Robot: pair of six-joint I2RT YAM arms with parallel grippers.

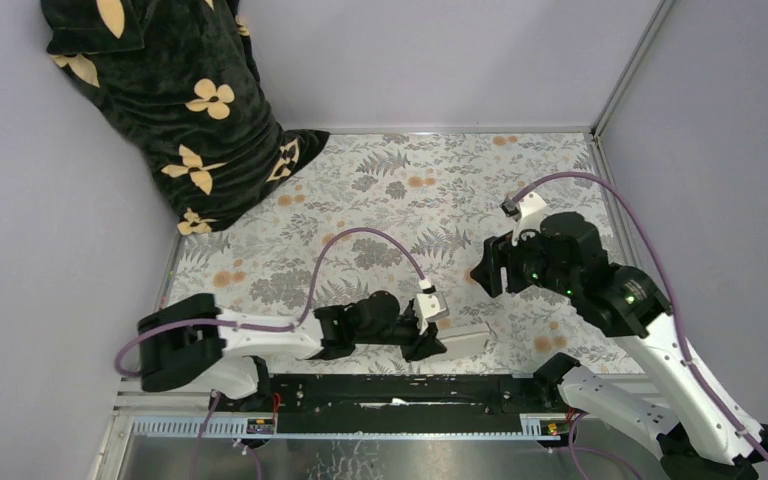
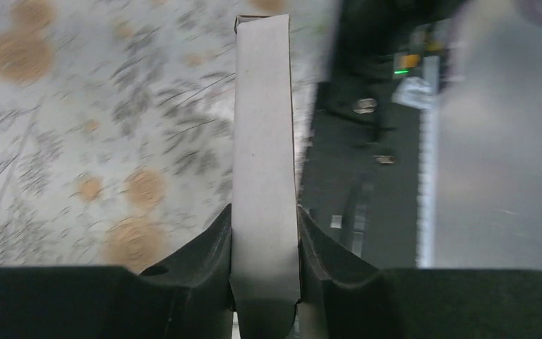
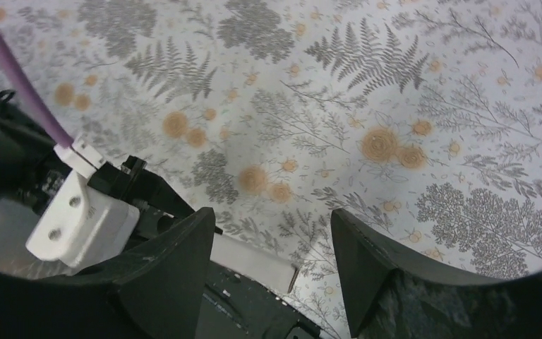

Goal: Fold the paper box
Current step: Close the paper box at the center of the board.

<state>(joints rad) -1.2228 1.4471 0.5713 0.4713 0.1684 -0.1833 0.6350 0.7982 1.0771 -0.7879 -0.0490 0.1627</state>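
Observation:
The paper box [image 1: 465, 339] is white cardboard, folded up into a slim box, at the near table edge right of centre. My left gripper [image 1: 430, 345] is shut on its left end. In the left wrist view the box [image 2: 264, 141] runs as a long narrow strip straight out from between my fingers [image 2: 205, 254], which press both its sides. My right gripper [image 1: 487, 270] is open and empty, hovering above the table beyond the box. In the right wrist view the box's far end [image 3: 254, 260] lies below, between my spread fingers [image 3: 367, 261].
A dark cloth with yellow flowers [image 1: 175, 110] hangs over the back left corner. The floral tablecloth [image 1: 410, 200] covers the table. A black rail [image 1: 390, 390] runs along the near edge. Purple cables loop off both arms.

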